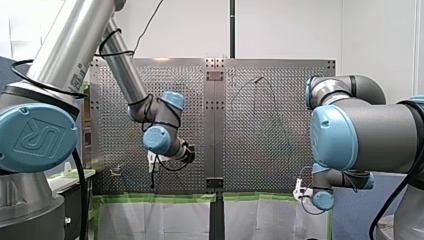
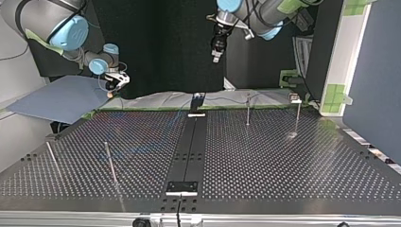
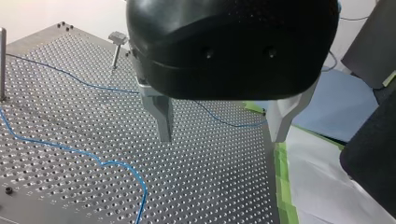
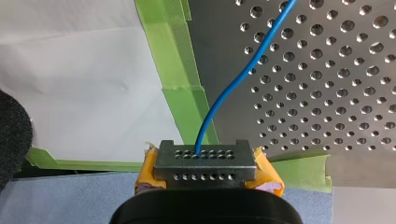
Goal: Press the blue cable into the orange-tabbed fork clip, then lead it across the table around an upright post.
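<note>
Since the blue cable is best steered from one end, my right gripper has its fingers closed on it at the table edge. My left gripper hangs wide open and empty over the cable's loose run, probably to press it.

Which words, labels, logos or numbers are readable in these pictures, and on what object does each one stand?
"UR": logo on the blue joint cap of my left arm, front view, tilted.
A label on that arm's silver tube: too small to read.
Top and both wrist views: no text.
</note>
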`<state>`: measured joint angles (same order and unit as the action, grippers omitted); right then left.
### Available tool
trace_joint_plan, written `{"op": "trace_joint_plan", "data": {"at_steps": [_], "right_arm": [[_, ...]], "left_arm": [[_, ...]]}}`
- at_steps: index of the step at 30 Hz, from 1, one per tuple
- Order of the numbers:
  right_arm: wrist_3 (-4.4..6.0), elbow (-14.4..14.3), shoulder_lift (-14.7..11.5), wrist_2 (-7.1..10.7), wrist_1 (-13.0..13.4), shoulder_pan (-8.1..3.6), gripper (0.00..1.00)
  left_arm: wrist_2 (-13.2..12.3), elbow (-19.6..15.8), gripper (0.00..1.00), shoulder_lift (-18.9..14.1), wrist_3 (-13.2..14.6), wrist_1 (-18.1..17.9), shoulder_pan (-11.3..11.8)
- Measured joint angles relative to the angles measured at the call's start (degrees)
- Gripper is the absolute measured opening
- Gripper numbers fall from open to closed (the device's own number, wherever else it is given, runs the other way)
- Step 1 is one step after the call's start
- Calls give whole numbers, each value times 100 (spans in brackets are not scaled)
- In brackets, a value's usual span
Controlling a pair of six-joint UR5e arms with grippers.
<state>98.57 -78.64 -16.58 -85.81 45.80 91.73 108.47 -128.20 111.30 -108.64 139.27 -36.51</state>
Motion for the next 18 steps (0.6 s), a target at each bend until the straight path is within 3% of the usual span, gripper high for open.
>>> {"op": "trace_joint_plan", "data": {"at_steps": [18], "right_arm": [[-3, 1, 0, 1, 0, -1, 0]], "left_arm": [[3, -51, 100, 0, 18, -53, 2]]}}
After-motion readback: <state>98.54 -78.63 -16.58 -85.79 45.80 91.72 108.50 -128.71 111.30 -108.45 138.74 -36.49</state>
